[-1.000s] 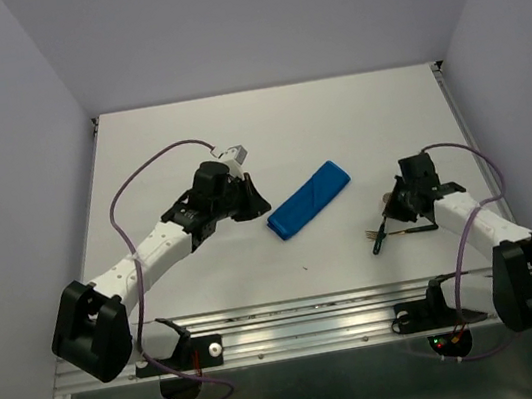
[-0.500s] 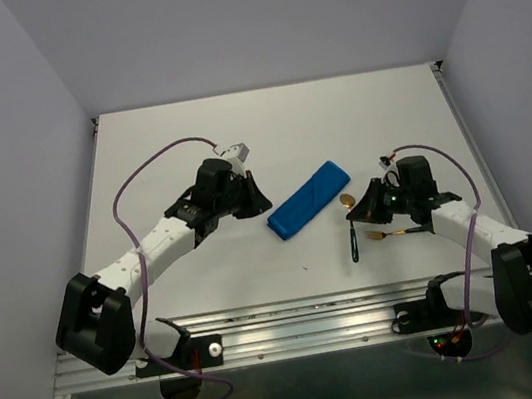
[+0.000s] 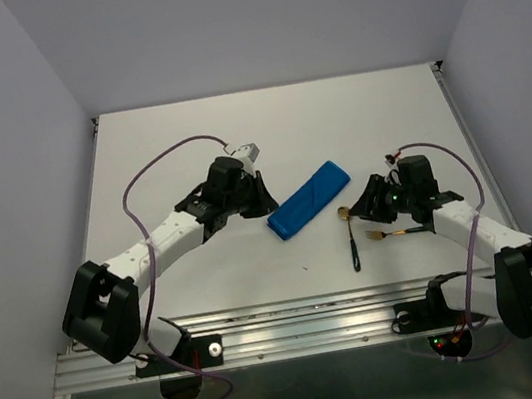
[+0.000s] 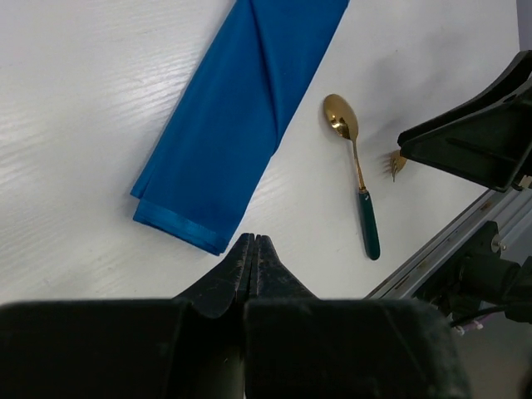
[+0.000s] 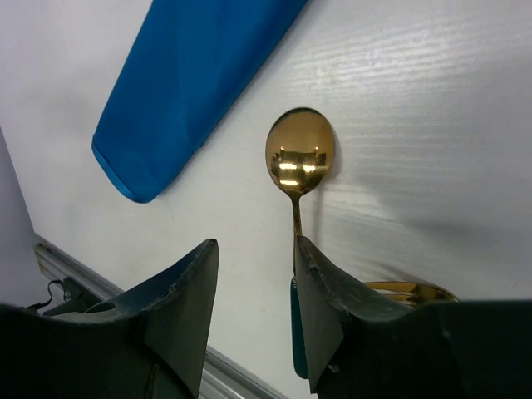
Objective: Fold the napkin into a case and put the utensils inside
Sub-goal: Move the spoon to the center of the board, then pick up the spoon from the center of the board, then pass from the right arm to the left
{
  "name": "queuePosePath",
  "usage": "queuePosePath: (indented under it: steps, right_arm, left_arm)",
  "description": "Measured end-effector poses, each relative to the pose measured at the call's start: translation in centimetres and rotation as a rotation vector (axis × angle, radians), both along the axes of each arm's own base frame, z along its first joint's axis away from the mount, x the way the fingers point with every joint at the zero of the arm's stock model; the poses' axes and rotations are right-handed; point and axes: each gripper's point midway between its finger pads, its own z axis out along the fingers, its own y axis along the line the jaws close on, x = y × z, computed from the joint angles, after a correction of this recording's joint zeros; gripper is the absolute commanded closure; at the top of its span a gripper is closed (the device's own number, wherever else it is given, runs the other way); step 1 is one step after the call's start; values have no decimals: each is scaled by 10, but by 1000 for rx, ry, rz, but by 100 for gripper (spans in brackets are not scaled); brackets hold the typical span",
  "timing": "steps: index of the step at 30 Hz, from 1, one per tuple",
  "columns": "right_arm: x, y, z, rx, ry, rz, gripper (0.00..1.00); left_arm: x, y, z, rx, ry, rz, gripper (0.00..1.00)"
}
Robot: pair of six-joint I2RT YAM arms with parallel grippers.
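My right claw (image 5: 253, 307) stands open, its two blunt black fingers (image 5: 184, 316) spread and gripping nothing. The spoon (image 5: 300, 162) lies flat on the table (image 5: 432, 125) under it. The thin gold stem runs down just beside the inner face of one finger, and the polished oval bowl points away from the wrist. The dark green handle starts low in the gap. A curved bit of gold shows past that finger; I cannot tell from this wrist view what it is.

From above, the spoon (image 3: 352, 239) lies just left of the fork (image 3: 393, 233), apart from it, with the fork's handle reaching back under my right arm. The right claw (image 3: 373, 201) hovers over their heads.

My left claw (image 4: 252, 249) is clenched, its fingertips pressed together on nothing, just off the near end of the napkin (image 4: 241, 125). The napkin is soft royal-blue cloth, folded narrow and flat, with one layer crossing on a slant and a hemmed edge at that near end. It lies diagonally at mid-table (image 3: 235, 133), between the two arms. No cutlery touches it.

The table top is matt white with a faint wood grain. A ridged metal rail (image 3: 296, 321) runs along its near edge, and a purple cable (image 3: 155, 166) loops over my left arm.
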Motion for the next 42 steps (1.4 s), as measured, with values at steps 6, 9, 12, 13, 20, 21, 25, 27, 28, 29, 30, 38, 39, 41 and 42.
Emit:
queuePosePath:
  steps: [6, 9, 12, 13, 20, 21, 25, 27, 28, 29, 30, 38, 39, 41, 42]
  right_arm:
    - [1, -4, 1, -106, -9, -9, 50]
    - [-15, 6, -10, -183, 22, 33, 44]
    - [-33, 14, -22, -295, 46, 68, 43]
    - [-36, 14, -24, -320, 50, 69, 44]
    - [-47, 14, -50, -508, 92, 50, 55]
    - [-47, 16, -51, -529, 87, 54, 60]
    - [-40, 21, -54, -608, 79, 34, 99]
    - [-39, 20, -54, -619, 77, 16, 99]
    - [-38, 19, -53, -620, 77, 3, 99]
    - [-39, 18, -51, -618, 75, 1, 99]
    - [-39, 18, -48, -612, 68, -1, 99]
    - [-30, 82, 25, -281, -99, 144, 99]
    - [-27, 95, 31, -233, -110, 174, 99]
    - [-23, 125, 39, -128, -126, 252, 99]
    - [-20, 139, 41, -77, -132, 284, 99]
  left_arm:
    - [1, -32, 7, 12, -25, -56, 95]
    - [1, -35, 4, 21, -24, -59, 95]
    - [3, -32, -1, 44, -18, -43, 95]
    - [3, -31, -2, 51, -15, -38, 95]
    - [6, -22, -8, 91, -11, -2, 95]
    - [7, -21, -9, 94, -11, 3, 95]
    - [8, -18, -10, 105, -10, 14, 95]
    - [9, -16, -11, 109, -8, 22, 94]
    - [10, -13, -11, 113, -5, 28, 93]
    - [11, -11, -12, 116, -4, 33, 92]
    - [13, -8, -11, 117, -3, 42, 92]
    - [47, 73, 28, 79, -63, 284, 86]
    - [52, 87, 41, 56, -89, 331, 83]
    - [52, 98, 54, 12, -117, 360, 69]
    - [49, 101, 59, -9, -125, 362, 65]
